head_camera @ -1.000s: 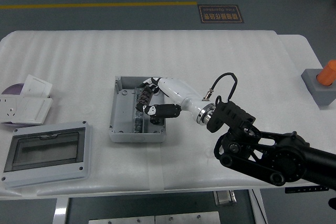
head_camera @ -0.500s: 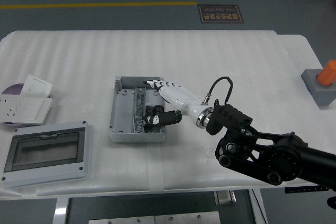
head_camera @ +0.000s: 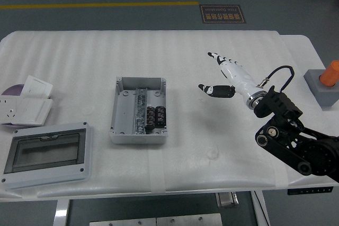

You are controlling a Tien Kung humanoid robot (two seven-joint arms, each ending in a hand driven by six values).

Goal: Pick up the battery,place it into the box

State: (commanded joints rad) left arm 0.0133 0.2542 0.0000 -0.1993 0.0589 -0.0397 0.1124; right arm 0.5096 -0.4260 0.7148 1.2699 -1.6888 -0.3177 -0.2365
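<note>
Two dark batteries (head_camera: 155,117) are seen lying inside the open grey box (head_camera: 122,109), so placement is judged done; its clear-windowed lid (head_camera: 45,154) would be needed next. The right hand (head_camera: 225,78) hovers well right, fingers released, empty. The left arm is not seen.

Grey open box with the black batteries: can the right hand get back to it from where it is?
Probably yes: the right hand, open, is right of the grey box, with only bare table between.

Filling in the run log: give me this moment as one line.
right hand: open, empty, above table right of box | batteries: in box | left hand: not in view
</note>
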